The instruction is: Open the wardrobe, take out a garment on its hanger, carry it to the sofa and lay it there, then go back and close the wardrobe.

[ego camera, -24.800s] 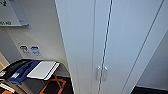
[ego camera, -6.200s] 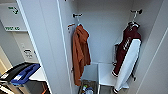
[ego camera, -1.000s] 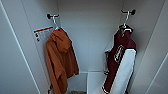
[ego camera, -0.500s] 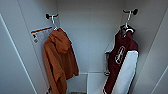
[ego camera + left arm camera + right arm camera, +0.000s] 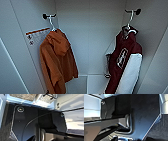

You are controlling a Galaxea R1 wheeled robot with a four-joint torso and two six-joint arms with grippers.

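White panels formed the inside of the wardrobe (image 5: 90, 37), which stood open before the head camera. At about two o'clock the maroon garment (image 5: 123, 62) hung on its thin white hanger (image 5: 130, 23), the hanger's hook caught over a dark peg (image 5: 133, 11) high on the right wall. One white sleeve (image 5: 131, 75) fell down the jacket's outer side, and a pale mark showed on the chest. At about ten o'clock an orange-rust hooded garment (image 5: 58, 62) hung from a second dark peg (image 5: 47, 16) on the left wall, well apart from the maroon one. A white label with an orange stripe (image 5: 37, 36) sat on the left wall just beside the orange hood. A pale ledge (image 5: 96, 83) ran across the wardrobe's bottom between the two garments. Whether the fingers of either gripper were released or clenched could not be told from the wrist views
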